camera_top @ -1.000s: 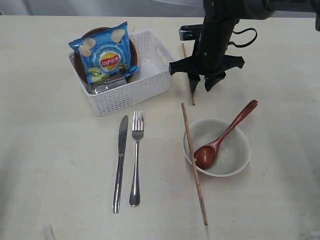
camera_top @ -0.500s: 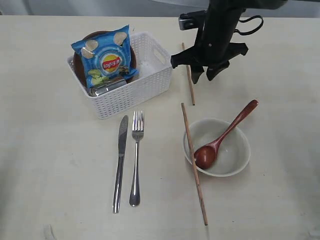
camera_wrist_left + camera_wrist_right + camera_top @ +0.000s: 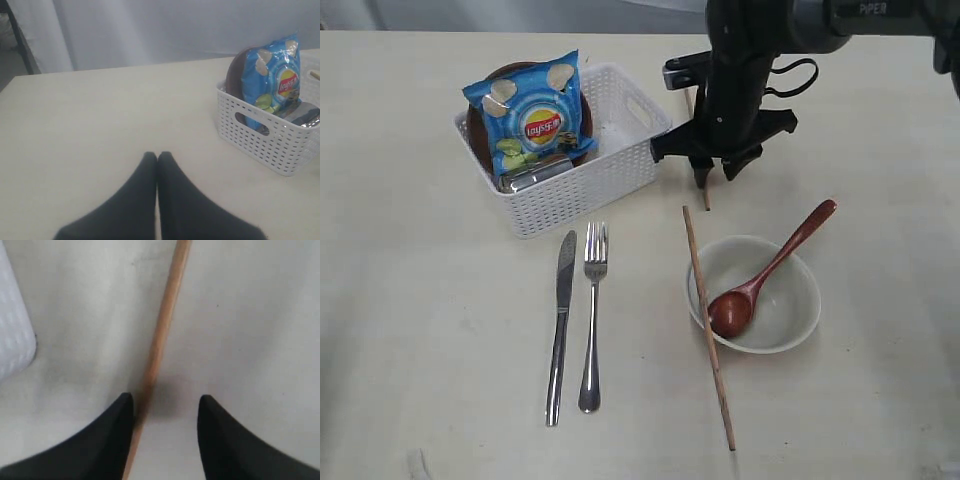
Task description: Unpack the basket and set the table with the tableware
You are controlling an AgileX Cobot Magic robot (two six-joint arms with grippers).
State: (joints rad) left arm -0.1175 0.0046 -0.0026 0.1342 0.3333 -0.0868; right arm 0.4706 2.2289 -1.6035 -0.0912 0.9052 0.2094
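Straddles chopstick (image 3: 162, 315) w/ R gripper (image 3: 165, 410) just beside basket (image 3: 580, 195): part-open, nothing held. Runs lengthwise btwn fingers (image 3: 110, 440), hugging one. Needs centring before closing.

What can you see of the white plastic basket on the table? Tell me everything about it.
The white rectangular plastic basket has walls pierced with a lattice of small holes, a plain rim and oblong cut-out handles in its end walls. It stands upright on the pale beige tabletop, askew to the table's edge. Inside, a blue chips bag leans against a dark brown round plate standing on edge, and a shiny steel cup lies against one long wall.
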